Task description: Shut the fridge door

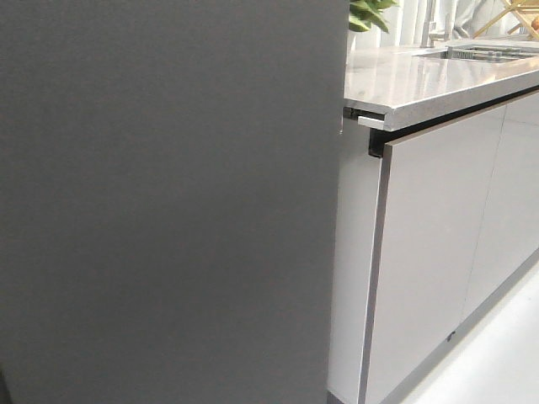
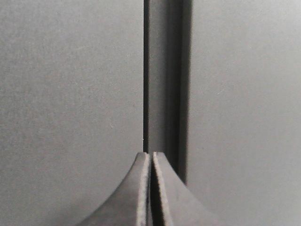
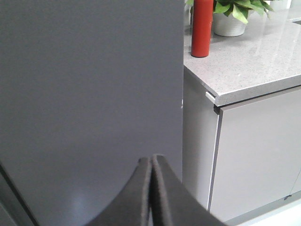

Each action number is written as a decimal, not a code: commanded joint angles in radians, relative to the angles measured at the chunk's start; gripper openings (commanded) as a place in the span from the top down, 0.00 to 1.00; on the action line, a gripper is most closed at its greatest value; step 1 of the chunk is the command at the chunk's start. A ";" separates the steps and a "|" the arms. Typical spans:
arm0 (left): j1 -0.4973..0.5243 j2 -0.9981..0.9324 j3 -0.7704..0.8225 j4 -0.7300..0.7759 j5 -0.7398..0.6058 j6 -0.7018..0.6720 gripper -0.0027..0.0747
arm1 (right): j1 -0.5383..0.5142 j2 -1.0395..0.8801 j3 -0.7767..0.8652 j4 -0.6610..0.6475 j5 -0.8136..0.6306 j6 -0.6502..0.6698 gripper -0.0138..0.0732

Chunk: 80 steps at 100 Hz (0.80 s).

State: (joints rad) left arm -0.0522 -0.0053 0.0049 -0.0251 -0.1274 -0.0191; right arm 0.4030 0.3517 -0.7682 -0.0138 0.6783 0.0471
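Note:
The fridge door is a tall dark grey matte panel that fills the left two thirds of the front view; only its outer face shows. It also fills most of the right wrist view. In the left wrist view two dark grey panels meet at a narrow dark vertical seam. My left gripper is shut and empty, its tips right at that seam. My right gripper is shut and empty, close in front of the door near its right edge. Neither gripper shows in the front view.
A light grey glossy cabinet front with a thin dark edge stands right of the door under a pale stone counter. On the counter are a red bottle and a potted plant. A sink is farther back.

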 commanded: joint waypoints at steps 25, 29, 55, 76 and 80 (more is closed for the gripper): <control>0.004 -0.010 0.035 -0.005 -0.073 -0.004 0.99 | -0.006 0.001 -0.021 -0.031 -0.104 0.002 0.89; 0.004 -0.010 0.035 -0.005 -0.073 -0.004 0.99 | -0.006 0.001 -0.021 -0.039 -0.104 0.002 0.89; 0.004 -0.010 0.035 -0.005 -0.073 -0.004 0.99 | -0.234 -0.096 0.166 -0.043 -0.310 0.002 0.89; 0.004 -0.010 0.035 -0.005 -0.073 -0.004 0.99 | -0.455 -0.242 0.426 -0.032 -0.438 0.002 0.89; 0.004 -0.010 0.035 -0.005 -0.073 -0.004 0.99 | -0.468 -0.262 0.464 -0.032 -0.456 0.002 0.89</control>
State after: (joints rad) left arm -0.0522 -0.0053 0.0049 -0.0251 -0.1274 -0.0191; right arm -0.0222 0.1219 -0.3604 -0.0417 0.3590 0.0487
